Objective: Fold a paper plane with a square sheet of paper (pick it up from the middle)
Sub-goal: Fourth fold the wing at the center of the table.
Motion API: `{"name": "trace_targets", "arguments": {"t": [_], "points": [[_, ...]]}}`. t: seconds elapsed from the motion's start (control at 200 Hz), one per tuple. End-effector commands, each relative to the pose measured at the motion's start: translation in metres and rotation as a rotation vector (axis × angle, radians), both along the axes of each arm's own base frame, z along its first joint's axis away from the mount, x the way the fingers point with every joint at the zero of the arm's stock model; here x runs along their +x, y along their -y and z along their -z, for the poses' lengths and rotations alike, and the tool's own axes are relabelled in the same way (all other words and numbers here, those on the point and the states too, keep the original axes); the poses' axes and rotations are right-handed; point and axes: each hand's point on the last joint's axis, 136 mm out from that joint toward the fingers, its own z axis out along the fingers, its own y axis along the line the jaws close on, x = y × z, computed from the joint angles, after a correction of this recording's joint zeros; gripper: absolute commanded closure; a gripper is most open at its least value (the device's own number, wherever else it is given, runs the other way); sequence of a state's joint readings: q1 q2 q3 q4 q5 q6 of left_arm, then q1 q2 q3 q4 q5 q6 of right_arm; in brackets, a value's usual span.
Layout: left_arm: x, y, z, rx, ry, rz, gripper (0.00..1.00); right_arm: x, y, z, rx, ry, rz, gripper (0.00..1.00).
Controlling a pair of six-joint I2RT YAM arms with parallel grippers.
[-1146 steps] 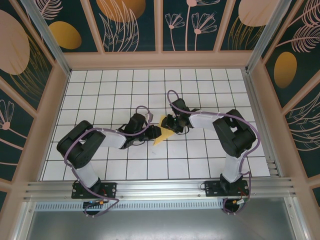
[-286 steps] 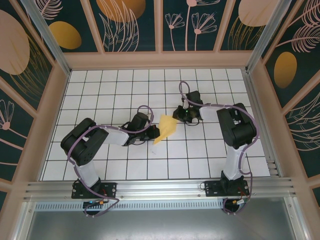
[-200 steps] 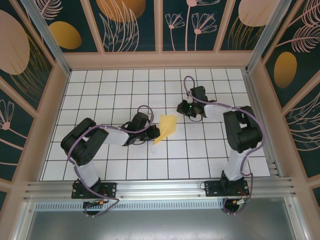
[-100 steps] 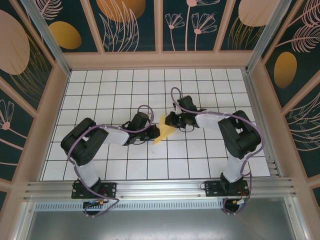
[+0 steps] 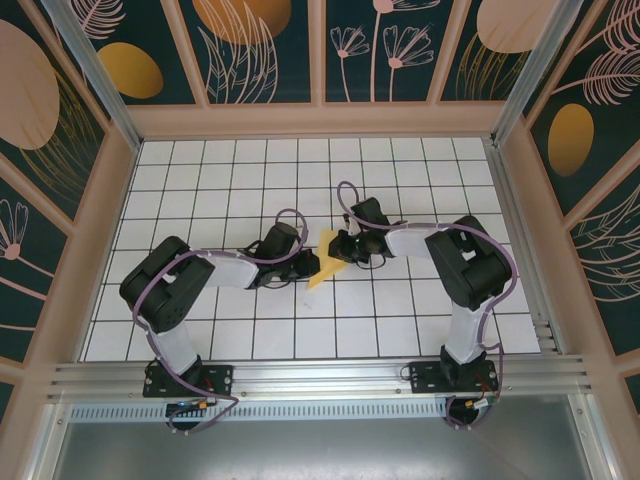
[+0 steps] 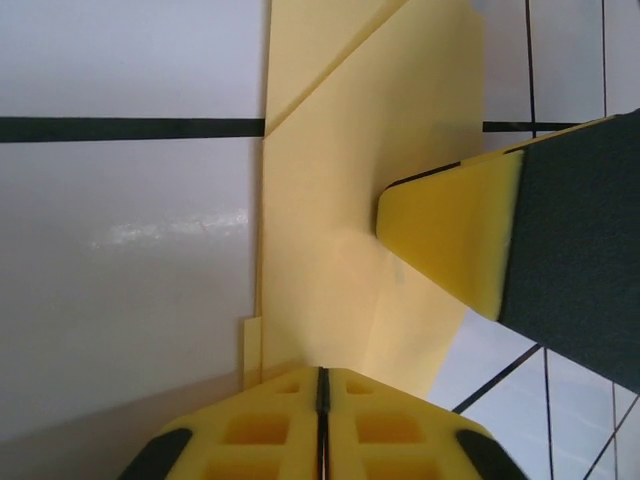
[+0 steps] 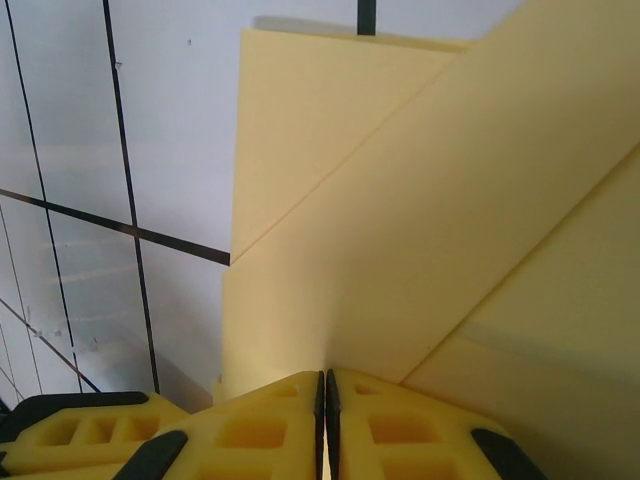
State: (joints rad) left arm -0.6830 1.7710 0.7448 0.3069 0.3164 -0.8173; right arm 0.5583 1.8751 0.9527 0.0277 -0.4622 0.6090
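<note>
The square sheet of paper [image 5: 322, 268] is folded into a pale-yellow wedge with diagonal creases and lies on the white grid tiles mid-table. My left gripper [image 5: 310, 266] holds its left edge. In the left wrist view its jaws [image 6: 322, 375] are closed together with the paper [image 6: 340, 220] running into the seam. My right gripper [image 5: 342, 248] meets the wedge from the right with its jaws together. One of its fingers [image 6: 450, 230] rests on top of the sheet. In the right wrist view the paper [image 7: 400, 200] reaches right up to the closed tips [image 7: 325, 378].
The white tiled table [image 5: 250, 170] is boxed in by wooden walls at the back [image 5: 320, 120] and sides. A metal rail [image 5: 320, 375] runs along the near edge above both arm bases. Open tiles lie all around the paper.
My right gripper, which had swung away to the back right, has come back left onto the paper's right side. The left gripper and the paper have stayed in place.
</note>
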Motion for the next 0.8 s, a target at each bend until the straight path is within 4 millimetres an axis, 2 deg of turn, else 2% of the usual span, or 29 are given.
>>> {"name": "trace_targets", "arguments": {"t": [0.0,0.1,0.25,0.39,0.585,0.796], "points": [[0.006,0.014,-0.035,-0.060,0.048,0.035,0.83,-0.010,0.015,0.031,-0.102,-0.059,0.028,0.88],[0.008,0.021,-0.043,-0.097,0.057,0.043,0.79,-0.011,0.019,0.035,-0.118,-0.066,0.038,0.88],[0.002,0.021,-0.029,-0.089,0.013,0.050,0.79,-0.011,0.020,0.040,-0.131,-0.078,0.046,0.88],[-0.012,0.021,-0.023,-0.085,-0.022,0.074,0.79,-0.011,0.023,0.044,-0.146,-0.093,0.057,0.88],[-0.027,0.010,-0.010,-0.050,-0.062,0.071,0.78,-0.010,0.025,0.047,-0.155,-0.101,0.067,0.88],[-0.027,-0.006,0.010,0.048,-0.080,0.028,0.79,-0.012,0.026,0.050,-0.164,-0.110,0.070,0.88]]}}
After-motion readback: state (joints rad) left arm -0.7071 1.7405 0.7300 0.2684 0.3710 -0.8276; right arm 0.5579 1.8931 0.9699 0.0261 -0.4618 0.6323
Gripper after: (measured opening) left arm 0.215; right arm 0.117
